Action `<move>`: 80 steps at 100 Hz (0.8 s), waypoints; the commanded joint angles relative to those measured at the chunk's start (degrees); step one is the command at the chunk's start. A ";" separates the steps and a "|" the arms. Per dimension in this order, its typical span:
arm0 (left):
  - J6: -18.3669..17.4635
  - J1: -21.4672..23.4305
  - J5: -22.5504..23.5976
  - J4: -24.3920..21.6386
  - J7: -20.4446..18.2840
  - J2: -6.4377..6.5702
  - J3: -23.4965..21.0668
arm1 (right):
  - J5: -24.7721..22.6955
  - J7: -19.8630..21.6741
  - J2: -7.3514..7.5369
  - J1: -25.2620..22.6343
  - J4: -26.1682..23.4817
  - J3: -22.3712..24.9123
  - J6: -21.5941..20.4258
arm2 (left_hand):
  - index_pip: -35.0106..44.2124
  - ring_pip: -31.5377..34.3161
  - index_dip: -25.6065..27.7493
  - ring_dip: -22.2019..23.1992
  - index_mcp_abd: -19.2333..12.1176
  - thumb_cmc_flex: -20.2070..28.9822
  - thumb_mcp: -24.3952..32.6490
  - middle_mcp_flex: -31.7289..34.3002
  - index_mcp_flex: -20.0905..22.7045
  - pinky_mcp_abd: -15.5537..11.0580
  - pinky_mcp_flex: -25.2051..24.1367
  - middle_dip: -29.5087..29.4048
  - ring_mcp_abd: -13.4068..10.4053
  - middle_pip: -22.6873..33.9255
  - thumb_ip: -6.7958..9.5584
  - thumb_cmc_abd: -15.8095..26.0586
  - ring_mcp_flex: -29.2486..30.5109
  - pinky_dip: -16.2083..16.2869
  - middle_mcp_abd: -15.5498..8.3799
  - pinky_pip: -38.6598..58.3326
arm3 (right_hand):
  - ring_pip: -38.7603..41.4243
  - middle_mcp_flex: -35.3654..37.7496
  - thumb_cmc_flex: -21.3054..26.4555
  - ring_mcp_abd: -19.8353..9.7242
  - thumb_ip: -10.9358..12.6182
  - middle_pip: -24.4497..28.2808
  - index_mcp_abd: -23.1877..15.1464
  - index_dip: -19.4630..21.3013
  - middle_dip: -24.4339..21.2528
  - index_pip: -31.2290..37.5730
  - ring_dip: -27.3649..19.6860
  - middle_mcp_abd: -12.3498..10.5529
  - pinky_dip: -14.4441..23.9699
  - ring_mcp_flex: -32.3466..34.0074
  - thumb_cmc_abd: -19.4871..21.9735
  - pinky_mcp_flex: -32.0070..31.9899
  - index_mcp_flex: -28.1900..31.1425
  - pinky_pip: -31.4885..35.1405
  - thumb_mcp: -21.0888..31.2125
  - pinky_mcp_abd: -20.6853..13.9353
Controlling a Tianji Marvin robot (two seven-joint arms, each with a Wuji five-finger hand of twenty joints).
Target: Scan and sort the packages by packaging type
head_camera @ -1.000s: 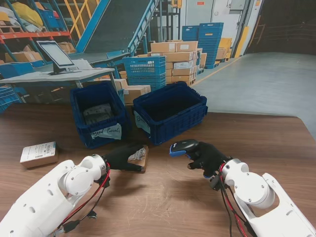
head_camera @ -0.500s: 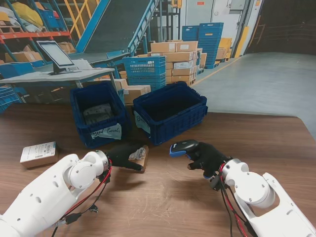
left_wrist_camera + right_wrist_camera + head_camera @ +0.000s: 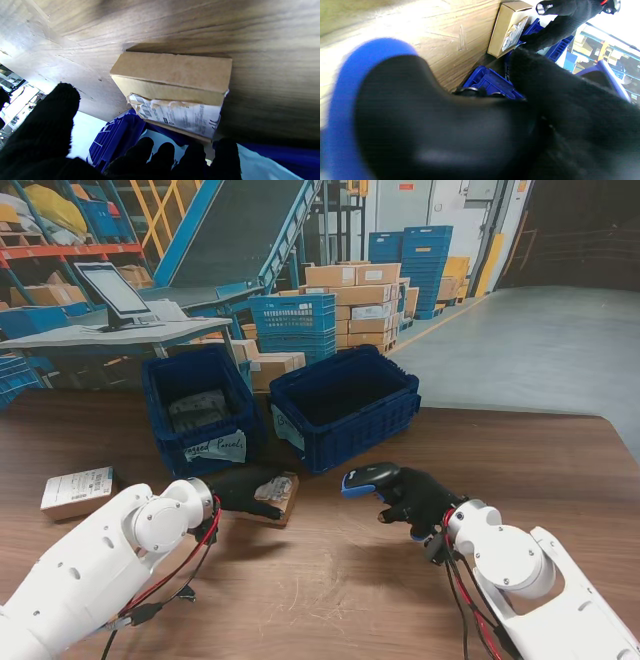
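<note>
1. On the wooden table (image 3: 330,580), just nearer to me than the two blue bins, lies the cardboard box (image 3: 277,493) — small, flat, with a crumpled white label on its upper face. Its long axis seems to run roughly left to right in the stand's view.
2. The left hand (image 3: 243,490) sits at the box's left end, black-gloved fingers (image 3: 140,155) reaching over the labelled face. The left wrist view shows fingertips at the box's edge, the thumb apart; the hand is open and does not grip the box.
3. The right hand (image 3: 415,496) is well apart to the right, clamped on the handheld scanner (image 3: 368,477), whose blue-trimmed head points left toward the box.
4. Judgement: the left hand is the nearer one and should present the label; the scanner faces the box's right end.
5. Farther from me: the left bin (image 3: 165,435), holding soft parcels, and the right bin (image 3: 390,420). Another labelled box (image 3: 78,491) lies at far left.
</note>
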 commanded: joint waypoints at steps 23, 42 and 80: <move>0.85 1.81 3.61 -4.35 -0.41 0.58 -1.77 | 0.21 0.55 -0.29 0.29 0.10 -0.56 -0.18 | -0.29 0.11 -0.78 -0.18 -0.90 -1.21 -1.63 -1.53 0.13 -0.08 -0.32 1.02 -0.14 -0.12 -1.66 -1.45 -0.76 -0.38 -0.53 -2.15 | 2.27 -0.88 4.08 -2.45 0.03 0.07 -4.06 2.76 0.84 4.16 1.49 -0.08 0.31 0.64 3.03 0.03 3.13 -0.14 1.36 -0.16; 0.57 -1.07 3.58 -1.14 0.34 0.30 1.34 | 0.28 0.63 -0.27 0.09 -0.01 -0.44 -0.15 | -0.45 -0.42 -0.76 -0.47 -1.07 -1.64 -1.48 -1.69 -0.04 -0.33 -1.03 1.35 -0.50 -0.51 -1.80 -1.71 -1.89 -0.75 -0.56 -2.73 | 2.24 -0.88 4.08 -2.41 0.04 0.08 -4.06 2.76 0.91 4.16 1.48 0.05 0.31 0.65 3.01 0.03 3.13 -0.14 1.37 -0.16; -0.81 -4.21 5.49 2.83 1.19 0.35 5.19 | 0.65 1.69 -0.06 -0.30 -0.13 0.08 0.07 | -0.59 -2.88 -0.92 -2.20 -0.46 -3.52 3.25 -1.93 -0.83 -0.44 -1.63 -1.22 -0.24 -1.26 -2.83 -5.51 -3.01 -2.26 0.12 -3.91 | 2.25 -0.91 4.08 -2.41 0.03 0.03 -4.01 2.80 0.99 4.15 1.49 0.04 0.31 0.61 3.09 0.01 3.10 -0.16 1.33 -0.19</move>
